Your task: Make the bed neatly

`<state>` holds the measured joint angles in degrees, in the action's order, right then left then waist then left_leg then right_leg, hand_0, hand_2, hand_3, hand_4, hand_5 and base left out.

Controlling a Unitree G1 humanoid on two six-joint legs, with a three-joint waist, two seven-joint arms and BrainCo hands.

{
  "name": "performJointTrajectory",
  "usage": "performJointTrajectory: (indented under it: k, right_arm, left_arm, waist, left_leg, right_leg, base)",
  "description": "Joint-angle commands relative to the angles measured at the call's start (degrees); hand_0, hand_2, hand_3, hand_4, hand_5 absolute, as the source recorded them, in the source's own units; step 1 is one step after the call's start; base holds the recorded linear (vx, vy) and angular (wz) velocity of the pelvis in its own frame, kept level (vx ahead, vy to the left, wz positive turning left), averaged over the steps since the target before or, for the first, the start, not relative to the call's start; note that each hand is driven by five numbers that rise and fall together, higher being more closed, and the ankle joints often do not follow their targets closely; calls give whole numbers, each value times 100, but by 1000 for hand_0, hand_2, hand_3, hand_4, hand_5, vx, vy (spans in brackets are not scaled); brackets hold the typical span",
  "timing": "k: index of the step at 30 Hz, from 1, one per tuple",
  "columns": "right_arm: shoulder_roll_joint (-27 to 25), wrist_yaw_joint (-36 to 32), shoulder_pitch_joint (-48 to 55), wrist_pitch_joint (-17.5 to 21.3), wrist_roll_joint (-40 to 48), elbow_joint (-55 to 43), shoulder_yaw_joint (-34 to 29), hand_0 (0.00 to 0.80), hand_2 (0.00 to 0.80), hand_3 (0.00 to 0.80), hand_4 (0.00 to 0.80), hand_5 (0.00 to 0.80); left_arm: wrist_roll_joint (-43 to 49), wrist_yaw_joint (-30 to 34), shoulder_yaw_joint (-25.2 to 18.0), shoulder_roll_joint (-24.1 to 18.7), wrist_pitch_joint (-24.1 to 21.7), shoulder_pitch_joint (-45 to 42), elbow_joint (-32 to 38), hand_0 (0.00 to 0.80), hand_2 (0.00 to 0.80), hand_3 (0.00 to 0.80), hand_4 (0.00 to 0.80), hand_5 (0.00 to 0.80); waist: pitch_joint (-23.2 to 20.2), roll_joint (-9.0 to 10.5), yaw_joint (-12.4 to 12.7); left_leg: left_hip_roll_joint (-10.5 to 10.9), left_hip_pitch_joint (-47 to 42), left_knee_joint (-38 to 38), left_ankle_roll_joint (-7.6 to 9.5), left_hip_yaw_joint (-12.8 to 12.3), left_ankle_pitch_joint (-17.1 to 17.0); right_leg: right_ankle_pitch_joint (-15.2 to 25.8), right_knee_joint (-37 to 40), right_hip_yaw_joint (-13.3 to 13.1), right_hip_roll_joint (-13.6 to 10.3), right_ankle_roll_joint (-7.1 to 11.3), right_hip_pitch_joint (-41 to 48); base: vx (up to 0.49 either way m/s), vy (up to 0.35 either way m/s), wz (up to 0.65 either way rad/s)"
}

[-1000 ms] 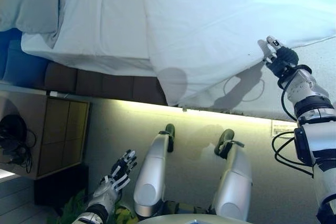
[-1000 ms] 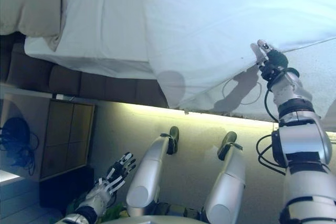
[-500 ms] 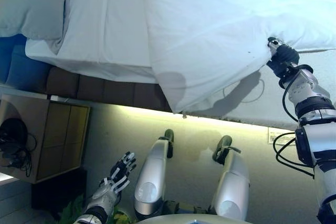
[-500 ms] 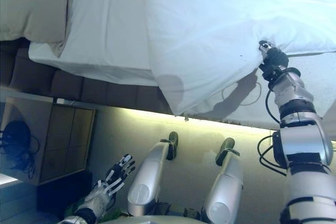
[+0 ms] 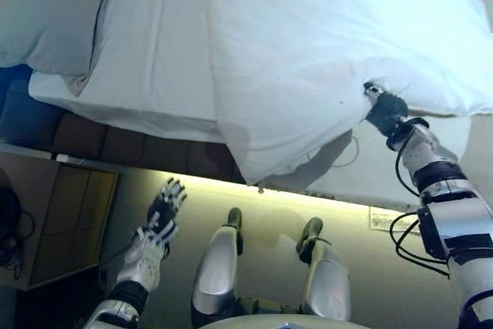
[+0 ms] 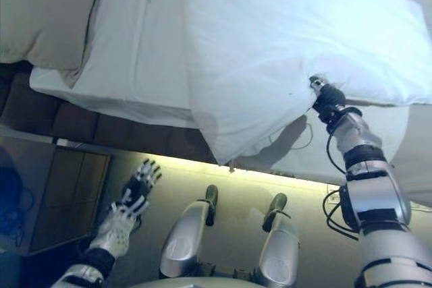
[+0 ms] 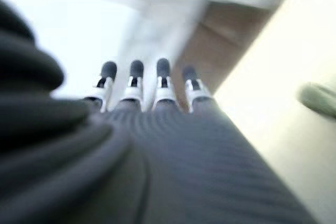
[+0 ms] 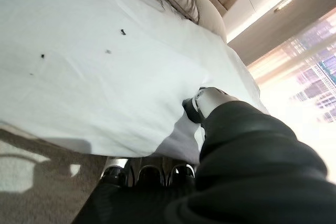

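Note:
A white duvet covers the right part of the bed, its lower corner hanging over the bed's side. My right hand is shut on the duvet's edge; in the right wrist view the thumb presses into the duvet and the fingers curl under it. The white sheet lies bare to the left of the duvet. A pale pillow rests at the far left. My left hand is open, raised over the floor beside the bed, holding nothing, and its fingers are straight.
The bed's dark brown base runs under the sheet, with a lit strip along the floor below it. A wooden nightstand stands at the lower left. A label lies on the floor at the right.
My right hand has risen with the duvet's edge in it, bunching the cloth. My left hand has risen from low by the floor toward the bed's side.

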<state>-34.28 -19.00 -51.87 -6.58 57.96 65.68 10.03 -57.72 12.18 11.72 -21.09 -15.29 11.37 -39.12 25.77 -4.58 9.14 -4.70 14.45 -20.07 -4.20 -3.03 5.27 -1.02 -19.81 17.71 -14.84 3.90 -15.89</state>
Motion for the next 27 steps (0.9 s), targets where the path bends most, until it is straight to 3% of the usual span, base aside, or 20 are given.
performJointTrajectory:
  k: [1,7,10,14,23,27]
  right_arm:
    - [119,-187,-169,217,211,-499,59,800,800,800,800,800]
    - [380,-75,-262,-19,267,-569,405,800,800,800,800,800]
    - [558,-42,-260,47,203,-649,558,800,800,800,800,800]
    - [758,55,-290,119,263,-811,656,800,800,800,800,800]
    - [1268,329,-462,284,684,-1015,827,800,800,800,800,800]
    - [1545,418,-472,326,764,-1126,857,800,800,800,800,800]
  left_arm:
    - [201,125,408,-166,434,240,308,0,0,0,0,0]
    - [769,314,1260,-33,1625,701,-74,0,0,0,0,0]
    - [-216,499,1397,196,2401,981,-333,0,0,0,0,0]
    - [-1202,488,1317,555,2930,1312,-713,0,0,0,0,0]
    - [-3162,-357,1062,1441,3378,1742,-1292,0,0,0,0,0]
    - [-3701,-795,1004,1728,3561,1770,-1403,0,0,0,0,0]
  waist:
    - [-525,241,113]
    - [-743,282,-48]
    - [-832,312,-151]
    - [-804,423,-232]
    - [-649,1003,-270]
    - [-621,1168,-278]
  left_leg:
    - [-256,127,336,-30,-81,-608]
    - [-311,-254,703,-65,-151,-717]
    - [-346,-407,770,-81,-225,-711]
    - [-411,-370,684,-113,-230,-671]
    - [-571,-335,943,-167,-219,-747]
    - [-621,-349,993,-171,-224,-734]
  right_leg:
    - [23,280,113,-16,36,428]
    - [170,738,60,51,111,825]
    - [212,882,42,71,148,974]
    - [202,837,1,99,159,936]
    - [310,1115,5,383,183,942]
    - [338,1210,-13,457,185,989]
  base:
    - [-3,-34,5]
    - [27,21,-6]
    - [58,30,-10]
    - [-3,-28,-2]
    - [-45,-170,-5]
    - [-4,-136,-4]
